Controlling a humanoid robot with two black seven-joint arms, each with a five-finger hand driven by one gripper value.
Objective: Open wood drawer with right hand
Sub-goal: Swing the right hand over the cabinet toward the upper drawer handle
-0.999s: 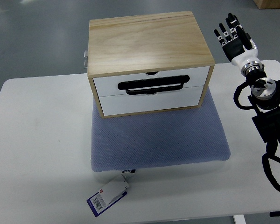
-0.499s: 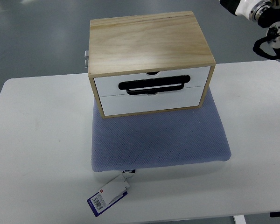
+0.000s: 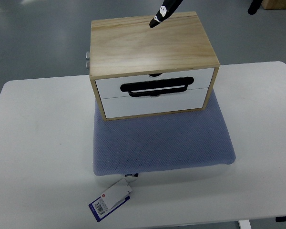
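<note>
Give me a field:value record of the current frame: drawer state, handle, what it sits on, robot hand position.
box: wood drawer box, two white drawer fronts, on the mat
drawers: both look closed, fronts flush
handle: black handle across the seam between the two fronts, untouched
support: blue-grey mat on white table
tag: barcode tag at the mat's front edge, lying on the table
robot hand: only a dark fingertip shows at the top edge, over the box's back; which side cannot be told
left arm: not visible
task progress: not yet started on the handle

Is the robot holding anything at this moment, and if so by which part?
Nothing visibly held. Only a fingertip shows above the wooden drawer box; the black handle is untouched.
</note>
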